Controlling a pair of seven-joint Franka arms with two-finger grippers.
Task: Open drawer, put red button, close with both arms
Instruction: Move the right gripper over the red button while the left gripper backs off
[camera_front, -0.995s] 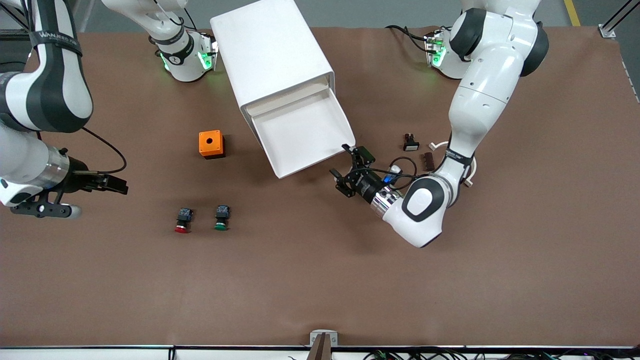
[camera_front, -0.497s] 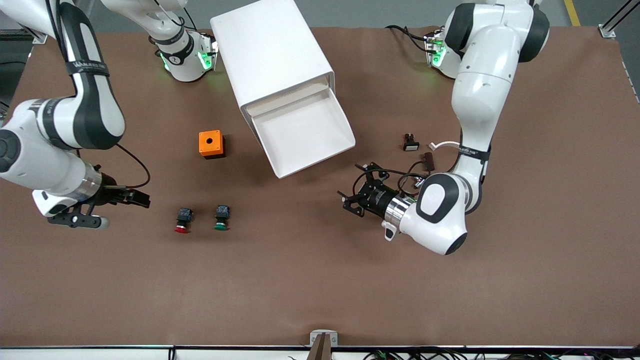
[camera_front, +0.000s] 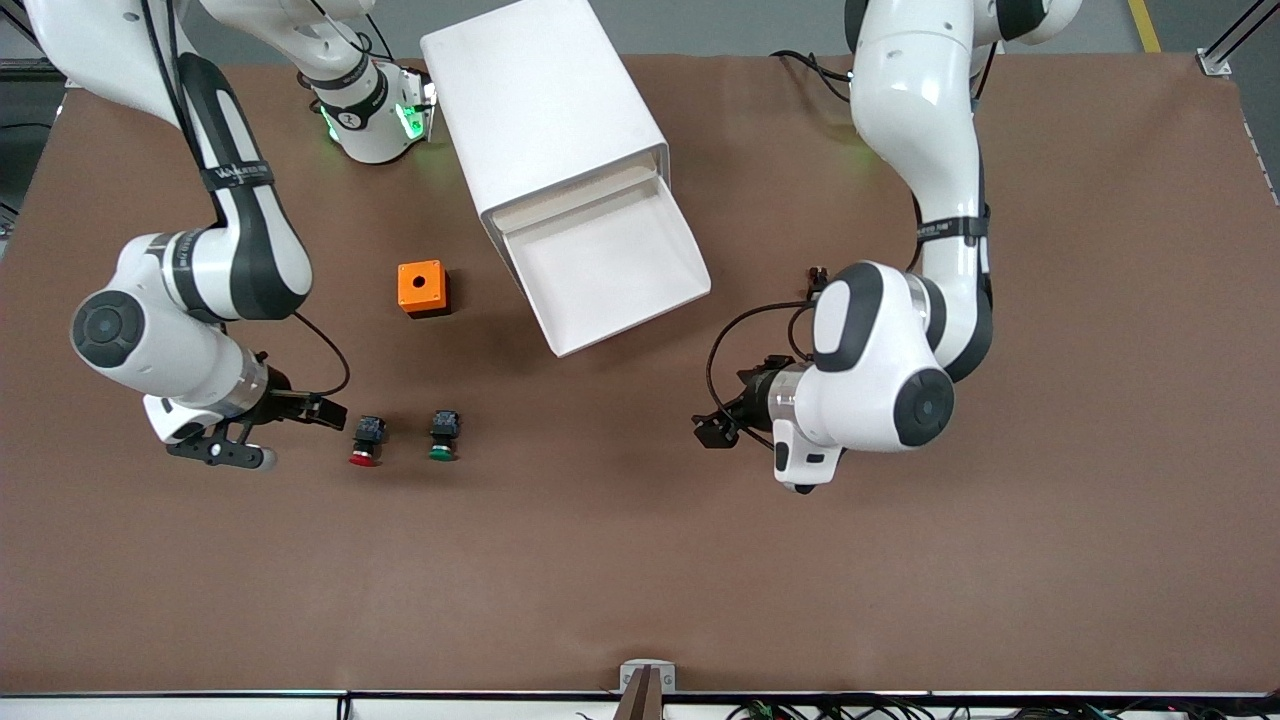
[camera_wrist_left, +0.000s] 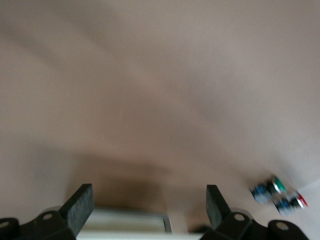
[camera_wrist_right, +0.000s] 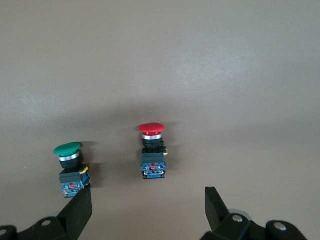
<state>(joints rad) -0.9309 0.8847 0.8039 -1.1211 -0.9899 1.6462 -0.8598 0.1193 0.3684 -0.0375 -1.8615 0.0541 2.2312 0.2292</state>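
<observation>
Pickup of the red button (camera_front: 366, 440) looks to be the step in hand. The drawer (camera_front: 605, 262) already stands pulled out of the cabinet (camera_front: 545, 110) and shows nothing inside.

The button lies on the table (camera_front: 640, 580) at about seven o'clock from the drawer, cap toward the front camera. The right gripper (camera_front: 330, 411) sits just at its nine o'clock, fingers apart and holding nothing. It is well above the table.

Next the gripper should straddle the black-and-blue body, close on it, then lift it toward the drawer at one o'clock.

The green button (camera_front: 443, 436) lies near the red one at three o'clock, so the fingers have little spare room on that side. The orange box (camera_front: 421, 288) sits by the carry path, and the drawer's front lip must be cleared.

The left gripper (camera_front: 715, 428), fingers spread and empty, waits over bare table at five o'clock from the drawer, well apart from the buttons.
</observation>
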